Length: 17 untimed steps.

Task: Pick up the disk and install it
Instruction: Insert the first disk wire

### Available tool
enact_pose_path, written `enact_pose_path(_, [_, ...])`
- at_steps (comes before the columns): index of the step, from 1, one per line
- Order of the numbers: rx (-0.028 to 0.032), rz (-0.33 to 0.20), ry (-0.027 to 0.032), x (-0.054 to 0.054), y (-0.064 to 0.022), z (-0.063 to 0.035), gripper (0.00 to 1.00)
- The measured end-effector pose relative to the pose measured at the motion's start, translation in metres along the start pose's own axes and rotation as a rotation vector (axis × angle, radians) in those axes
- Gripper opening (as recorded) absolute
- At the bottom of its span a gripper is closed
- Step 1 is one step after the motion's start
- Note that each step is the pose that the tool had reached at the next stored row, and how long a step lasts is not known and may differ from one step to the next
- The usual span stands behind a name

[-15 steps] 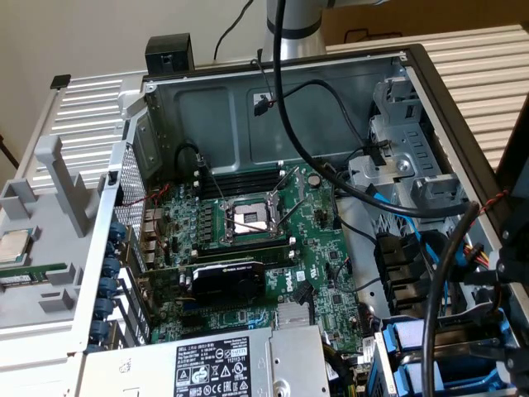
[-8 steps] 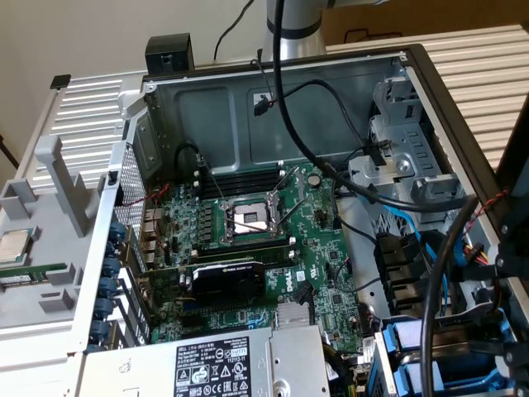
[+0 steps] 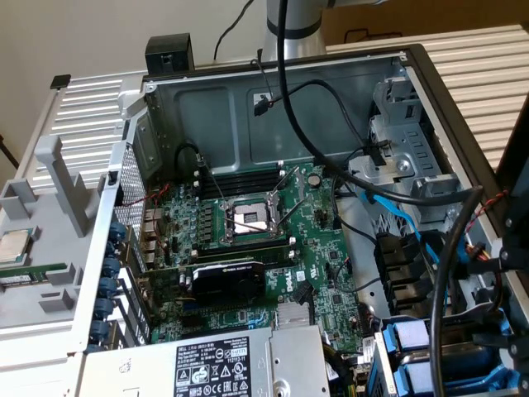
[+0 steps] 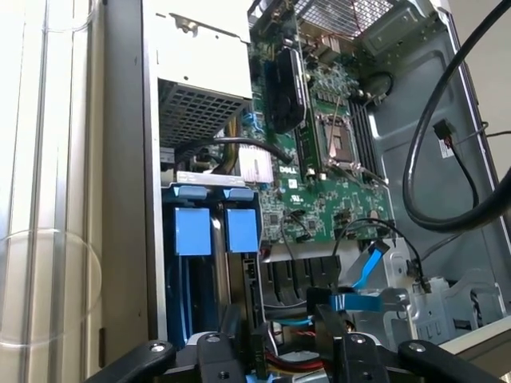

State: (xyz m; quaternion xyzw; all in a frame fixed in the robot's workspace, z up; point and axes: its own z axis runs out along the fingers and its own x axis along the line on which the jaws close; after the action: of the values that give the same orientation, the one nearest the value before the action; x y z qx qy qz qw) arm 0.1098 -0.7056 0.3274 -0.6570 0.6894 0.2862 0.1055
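With the gripper (image 4: 275, 339) spread and empty near two blue carriers (image 4: 192, 231), we judge the pick not yet made; grasping needs jaws squared on one carrier.

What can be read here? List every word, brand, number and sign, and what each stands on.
"DELL": white print on the motherboard.
White label on the power-supply box: print and certification signs too small to read.
Graphics card: a line of print along its edge, too blurred to read.
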Motion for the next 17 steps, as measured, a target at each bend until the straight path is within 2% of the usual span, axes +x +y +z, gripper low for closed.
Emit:
enact_pose_path(4, [-0.004,0.002,0.0002,-0.001,-0.0005,0.0006,0.5])
enact_pose_path(12, [-0.0084,0.007,0.0063,-0.01,-0.0003,0.0065,0.5])
enact_pose_path(15, [-0.0153,0.013,0.0126,-0.011,-0.0009,0.007,0.5])
enact_pose_path(17, [-0.0255,0.017,0.0139,-0.012,-0.0016,0.0069,0.5])
